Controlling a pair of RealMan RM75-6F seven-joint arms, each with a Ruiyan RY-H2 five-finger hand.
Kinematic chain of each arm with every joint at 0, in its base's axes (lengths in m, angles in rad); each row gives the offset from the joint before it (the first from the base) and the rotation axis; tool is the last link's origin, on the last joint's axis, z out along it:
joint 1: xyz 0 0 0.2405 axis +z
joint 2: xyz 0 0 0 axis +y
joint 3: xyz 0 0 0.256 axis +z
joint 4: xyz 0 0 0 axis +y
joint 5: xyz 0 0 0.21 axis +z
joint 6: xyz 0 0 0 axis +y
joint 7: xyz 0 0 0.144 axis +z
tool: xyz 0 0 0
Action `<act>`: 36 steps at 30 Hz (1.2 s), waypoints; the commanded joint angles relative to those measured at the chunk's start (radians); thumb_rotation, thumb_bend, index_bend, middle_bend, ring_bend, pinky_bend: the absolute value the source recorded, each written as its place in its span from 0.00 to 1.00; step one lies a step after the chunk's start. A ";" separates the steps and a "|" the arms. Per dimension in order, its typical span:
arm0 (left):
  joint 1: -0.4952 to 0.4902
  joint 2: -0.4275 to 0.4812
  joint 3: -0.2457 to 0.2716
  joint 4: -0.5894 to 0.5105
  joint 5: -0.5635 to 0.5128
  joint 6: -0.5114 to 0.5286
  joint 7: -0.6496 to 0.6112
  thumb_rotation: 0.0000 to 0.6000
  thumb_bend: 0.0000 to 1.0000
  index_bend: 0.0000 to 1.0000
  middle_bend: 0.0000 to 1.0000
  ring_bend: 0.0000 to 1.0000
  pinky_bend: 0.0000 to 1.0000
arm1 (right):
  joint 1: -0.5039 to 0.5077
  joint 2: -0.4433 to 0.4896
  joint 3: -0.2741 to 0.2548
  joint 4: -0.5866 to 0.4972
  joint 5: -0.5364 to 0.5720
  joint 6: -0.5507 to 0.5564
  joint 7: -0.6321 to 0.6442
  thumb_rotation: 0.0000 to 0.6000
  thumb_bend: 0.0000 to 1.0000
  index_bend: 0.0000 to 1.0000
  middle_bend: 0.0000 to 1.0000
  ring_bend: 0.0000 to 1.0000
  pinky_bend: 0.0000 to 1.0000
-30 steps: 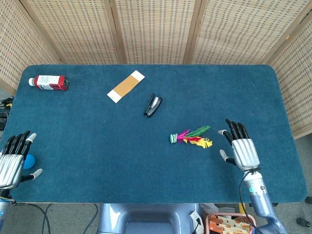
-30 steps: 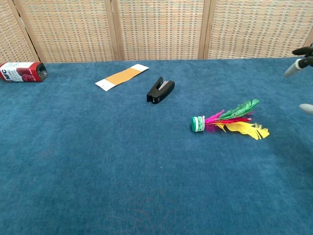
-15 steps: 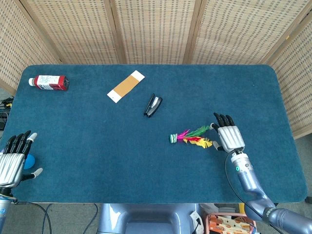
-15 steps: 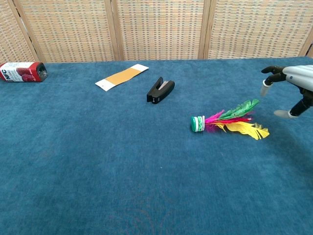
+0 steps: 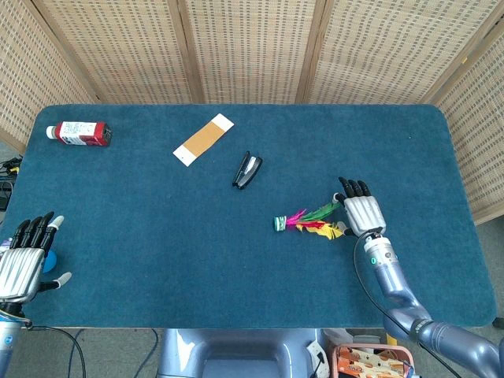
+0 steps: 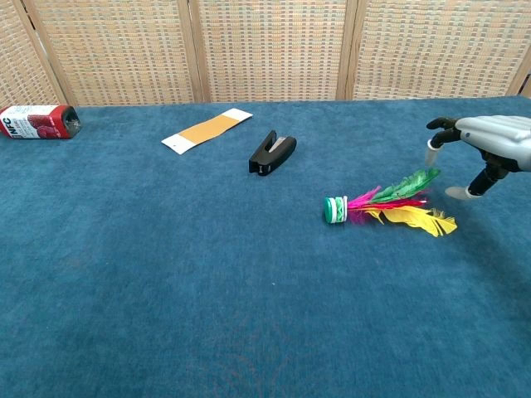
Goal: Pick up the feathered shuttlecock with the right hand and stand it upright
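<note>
The feathered shuttlecock lies on its side on the blue table, green-and-white base pointing left, pink, green and yellow feathers fanned to the right. My right hand hovers just right of the feather tips, palm down, fingers spread, holding nothing. In the chest view its fingertips hang slightly above and beyond the green feather. My left hand hovers open above the table's near left edge, far from the shuttlecock; the chest view does not show it.
A black stapler lies behind and left of the shuttlecock. An orange-and-white strip sits further back. A red bottle lies at the far left. A blue ball is beside my left hand.
My right hand has moved left and slightly away from me, from well right of the shuttlecock to just beside its feather tips. The shuttlecock and left hand have not moved.
</note>
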 commanded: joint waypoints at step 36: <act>-0.009 -0.004 -0.002 0.018 -0.017 -0.017 -0.017 1.00 0.01 0.00 0.00 0.00 0.00 | 0.079 -0.073 -0.021 0.068 0.065 -0.005 -0.048 1.00 0.30 0.46 0.05 0.00 0.01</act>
